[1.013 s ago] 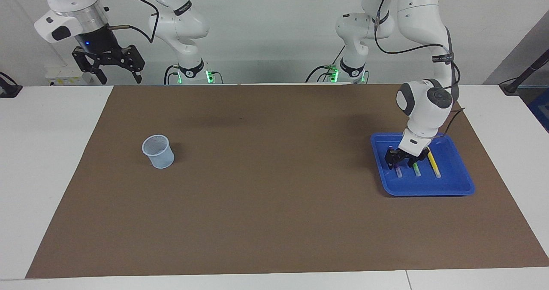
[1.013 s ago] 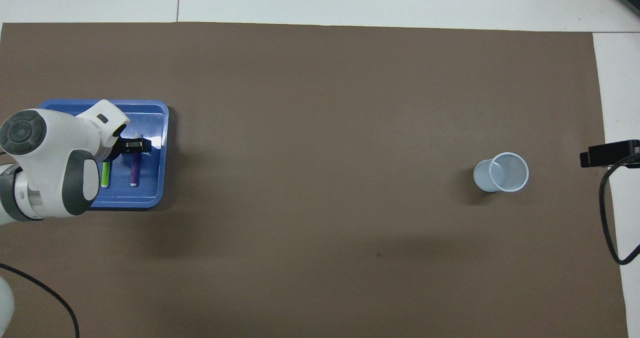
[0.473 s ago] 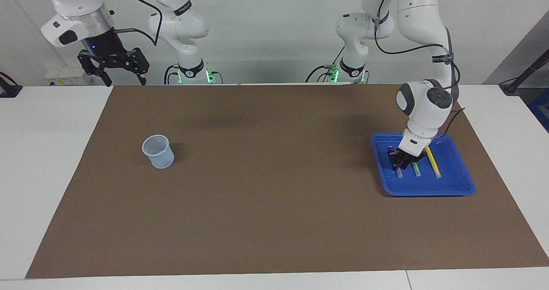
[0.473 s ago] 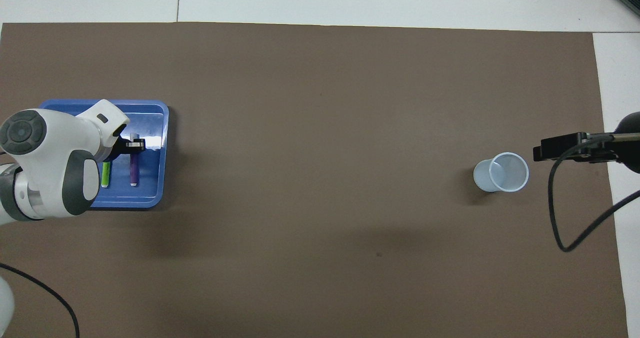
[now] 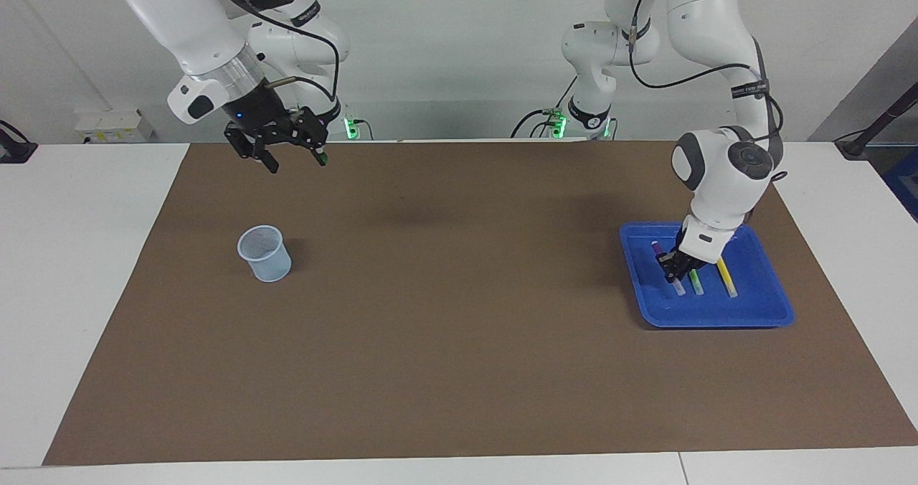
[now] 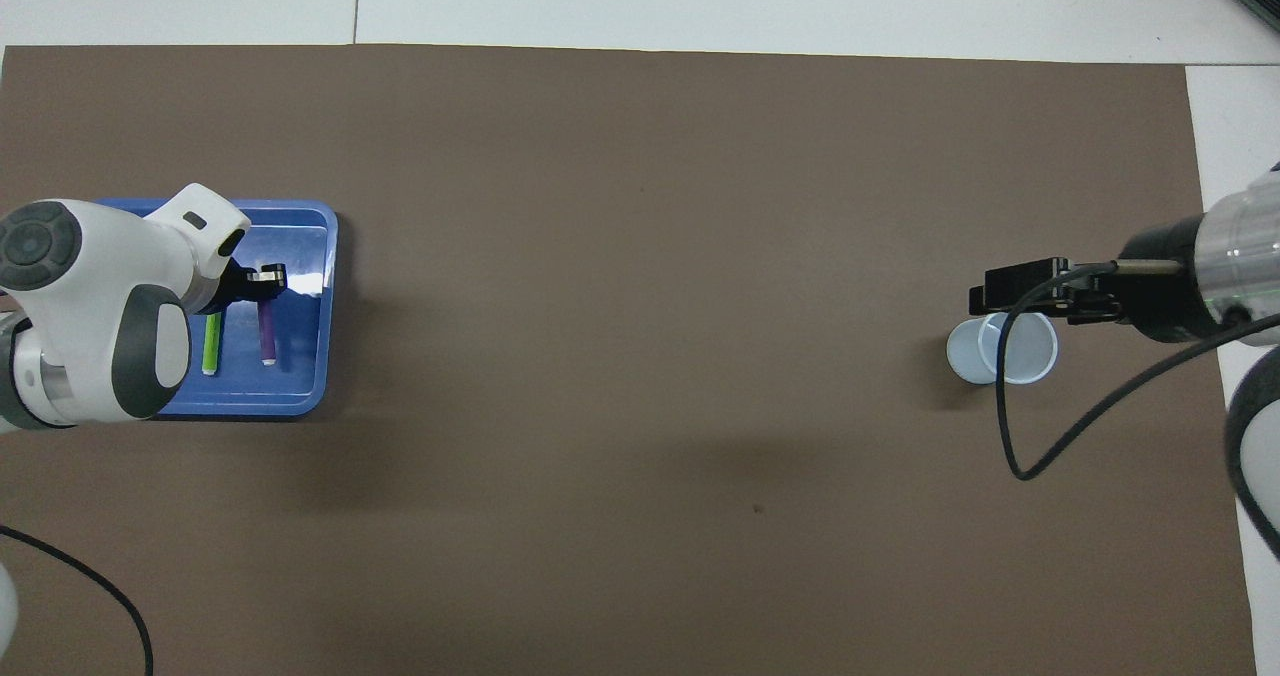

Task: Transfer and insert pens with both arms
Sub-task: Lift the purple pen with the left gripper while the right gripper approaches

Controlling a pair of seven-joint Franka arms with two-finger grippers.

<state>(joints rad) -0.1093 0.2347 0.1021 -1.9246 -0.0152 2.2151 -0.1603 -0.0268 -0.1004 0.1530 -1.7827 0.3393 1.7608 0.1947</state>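
Three pens lie side by side in a blue tray [image 5: 717,320] at the left arm's end of the table: purple pen [image 5: 656,247], green pen [image 5: 696,282] and yellow pen [image 5: 726,277]. My left gripper [image 5: 674,270] is low over the tray, shut on the purple pen [image 6: 268,334]. The pen is rising off the tray. From overhead, the green pen [image 6: 211,344] shows beside the left gripper [image 6: 265,284], and the arm hides the yellow one. My right gripper [image 5: 290,156] hangs open and empty, high over the mat.
A pale blue plastic cup [image 5: 265,254] stands upright on the brown mat [image 5: 459,327] toward the right arm's end. From overhead the raised right gripper [image 6: 1010,294] overlaps the rim of the cup [image 6: 1012,356]. White table borders the mat.
The left gripper has closed on the purple pen and shifted it slightly. The right arm has swung in from the table's end over the mat, toward the cup.
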